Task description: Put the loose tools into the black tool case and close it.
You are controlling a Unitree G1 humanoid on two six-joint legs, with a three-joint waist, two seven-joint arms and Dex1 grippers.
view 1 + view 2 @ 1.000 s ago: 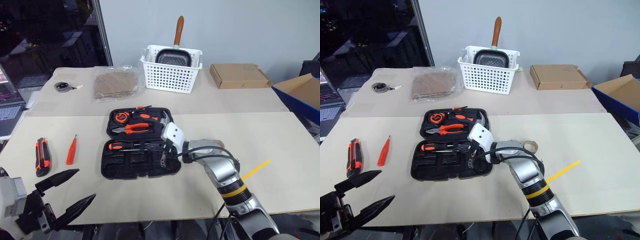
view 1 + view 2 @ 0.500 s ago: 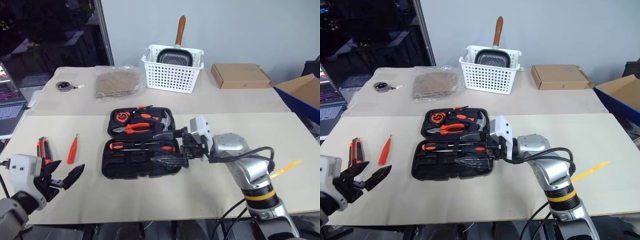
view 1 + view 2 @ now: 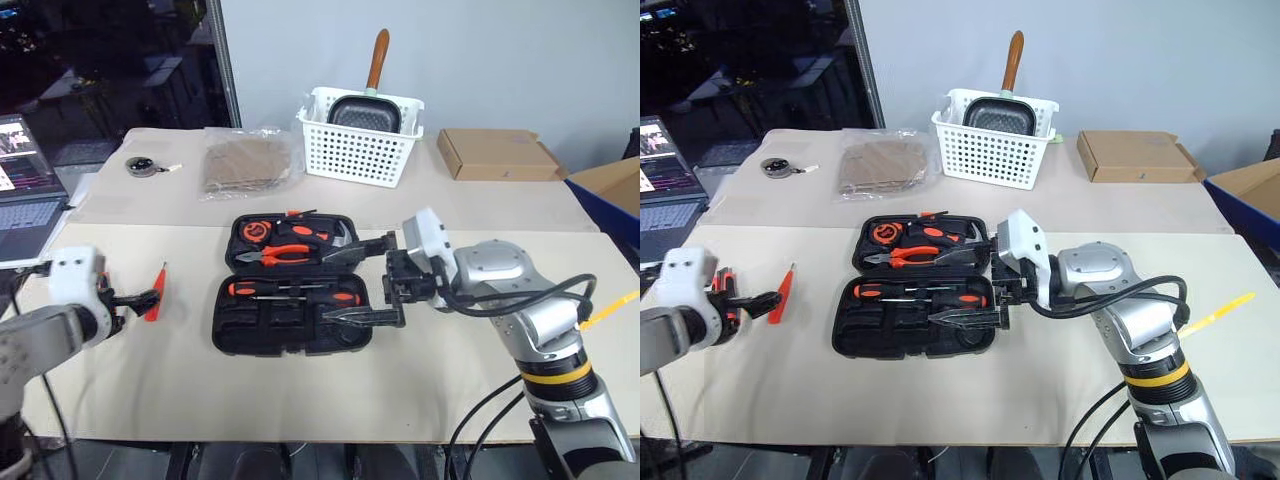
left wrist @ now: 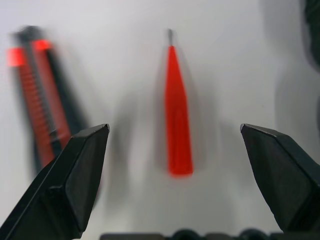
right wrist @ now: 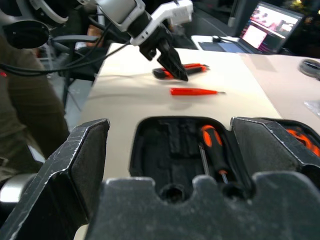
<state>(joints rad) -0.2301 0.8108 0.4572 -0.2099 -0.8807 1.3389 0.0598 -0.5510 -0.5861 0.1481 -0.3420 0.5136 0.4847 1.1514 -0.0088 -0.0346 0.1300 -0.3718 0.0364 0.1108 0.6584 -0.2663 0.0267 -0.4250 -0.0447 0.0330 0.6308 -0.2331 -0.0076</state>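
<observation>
The black tool case [image 3: 283, 338] lies open in the middle of the table, with two screwdrivers [image 3: 292, 292] in the half nearer me and pliers and a hammer in the far half. My right gripper [image 3: 358, 284] hovers open at the case's right side, nothing between its fingers. At the left, my left gripper [image 4: 173, 129] is open and points down at the small orange pointed tool [image 4: 177, 115], which lies on the table between and beyond the fingertips. The orange-and-black utility knife [image 4: 37, 95] lies just beside it.
At the back stand a white slotted basket [image 3: 360, 150] with a pan, a cardboard box [image 3: 497, 153], a plastic bag [image 3: 247, 165] and a grey disc with a cord [image 3: 145, 165]. A laptop [image 3: 25, 200] sits at the far left.
My right gripper opened, leaving a screwdriver in the case, and drew back up to the right. My left gripper swung forward and down to the orange pointed tool. The camera also shifted.
</observation>
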